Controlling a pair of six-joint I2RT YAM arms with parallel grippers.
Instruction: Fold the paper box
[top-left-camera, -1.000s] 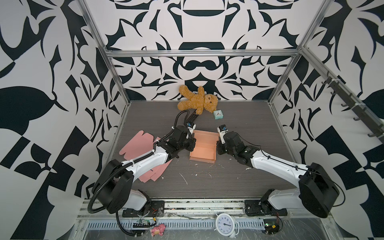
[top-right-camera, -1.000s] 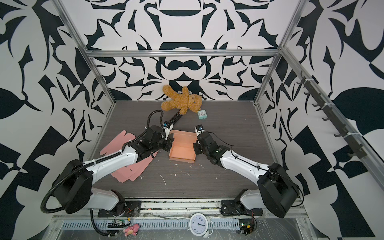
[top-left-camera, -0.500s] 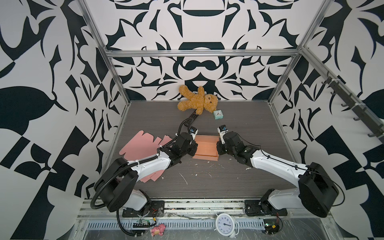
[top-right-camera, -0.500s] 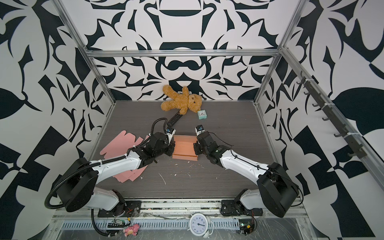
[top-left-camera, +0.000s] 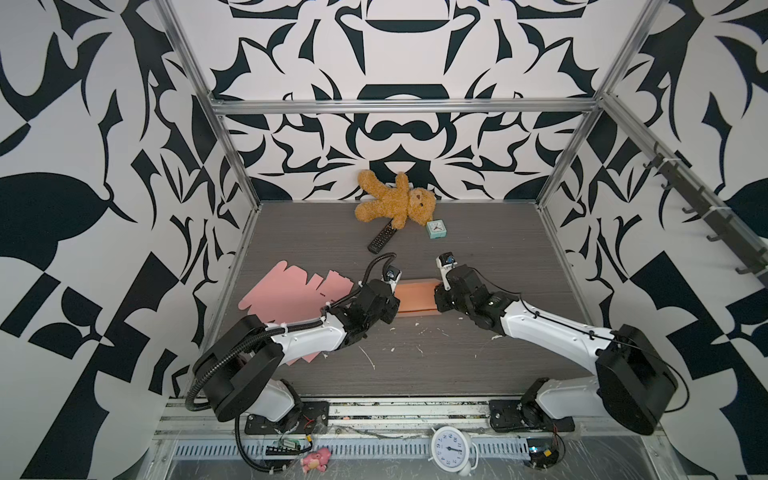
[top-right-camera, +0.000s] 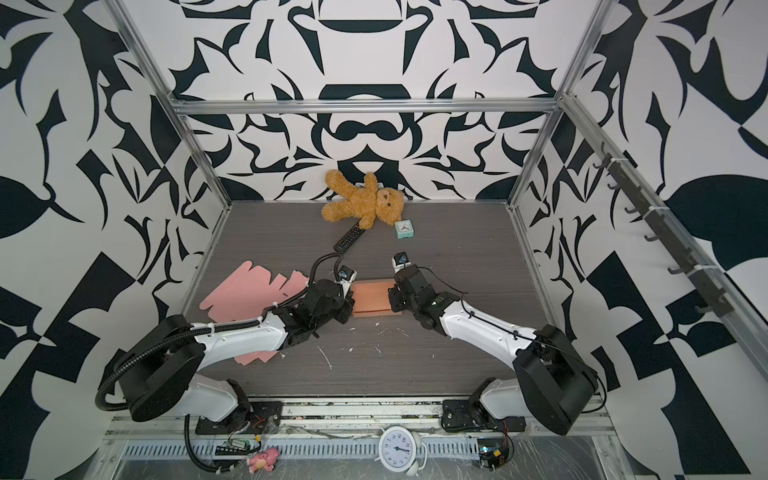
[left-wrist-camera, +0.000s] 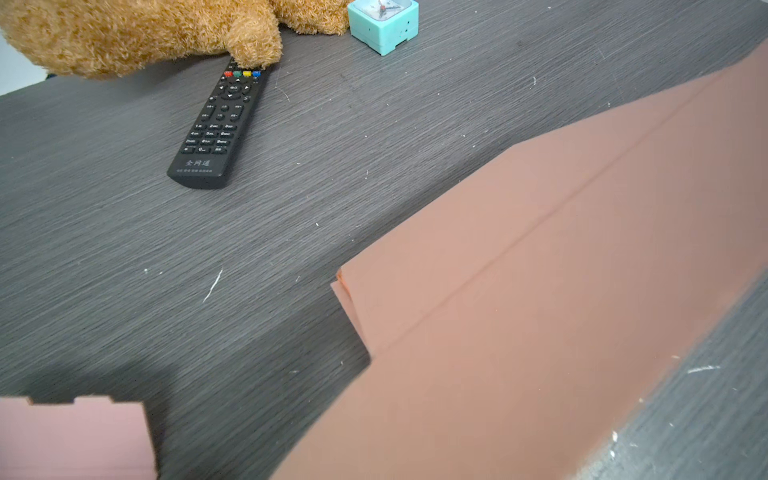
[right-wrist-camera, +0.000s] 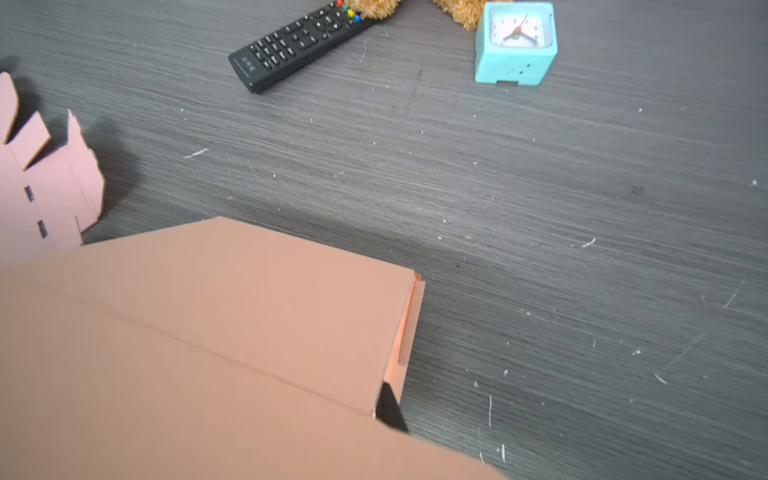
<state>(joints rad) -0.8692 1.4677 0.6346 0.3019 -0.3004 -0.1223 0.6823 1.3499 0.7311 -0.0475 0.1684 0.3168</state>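
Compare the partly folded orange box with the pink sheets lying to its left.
Colour: the box is orange-brown; the pink sheets are paler. State: the box is partly folded, lid not yet shut, rising above the table; the pink sheets lie flat and unfolded, tabs and slots showing. Both are cardboard on the grey table.

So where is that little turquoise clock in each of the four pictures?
In a top view: the turquoise clock stands at the back, just right of the teddy bear.
In a top view: same spot, by the bear's head.
Left wrist view: on the far side, next to the bear's fur.
Right wrist view: on the far side, dial visible.
Shared landmark: the black remote, lying near it in all four.
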